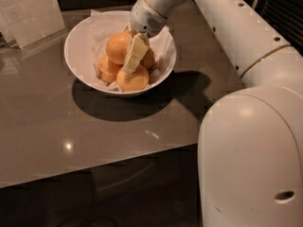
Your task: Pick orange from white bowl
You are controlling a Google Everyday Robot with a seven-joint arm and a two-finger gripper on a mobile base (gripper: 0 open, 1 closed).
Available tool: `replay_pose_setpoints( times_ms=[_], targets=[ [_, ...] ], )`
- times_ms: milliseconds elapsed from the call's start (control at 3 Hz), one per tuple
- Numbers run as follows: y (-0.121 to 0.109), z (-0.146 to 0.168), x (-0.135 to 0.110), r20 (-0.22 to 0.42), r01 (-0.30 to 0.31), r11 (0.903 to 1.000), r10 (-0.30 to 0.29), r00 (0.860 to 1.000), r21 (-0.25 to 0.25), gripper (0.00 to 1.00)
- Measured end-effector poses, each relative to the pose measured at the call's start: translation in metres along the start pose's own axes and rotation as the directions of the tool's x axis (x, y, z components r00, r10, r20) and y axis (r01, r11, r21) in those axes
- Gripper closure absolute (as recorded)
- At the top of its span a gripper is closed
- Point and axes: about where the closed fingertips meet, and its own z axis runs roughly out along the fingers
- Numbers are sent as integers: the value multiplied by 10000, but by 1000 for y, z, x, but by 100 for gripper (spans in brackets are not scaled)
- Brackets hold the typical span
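Oranges (118,46), white bowl (75,56) — pincer (134,60) touching them

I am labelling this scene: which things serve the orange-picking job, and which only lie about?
Job: round orange fruits piled in the wide glossy white bowl; pincer down among them.
Lying about: paper sign in clear stand; glossy grey-brown table.

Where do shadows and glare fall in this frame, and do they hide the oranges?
Camera view: warm, dim light; the white bowl casts a dark shadow on the table, toward the camera and right; one small glare spot lies nearer the camera; the gripper, down among the oranges, is clearly lit, as is the fruit.
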Motion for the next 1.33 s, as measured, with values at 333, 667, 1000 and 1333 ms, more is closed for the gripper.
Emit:
replay_pose_setpoints(
  times_ms=[333,667,1000,1333],
  targets=[
    [16,-34,-6,1,422,9926,-425,9991,1136,100],
    [57,-76,-22,380,582,9629,-706,9968,2635,100],
    [96,-83,-2,837,53,9417,-355,9959,3364,100],
    [96,-83,-2,837,53,9417,-355,9959,3363,100]
  ],
)
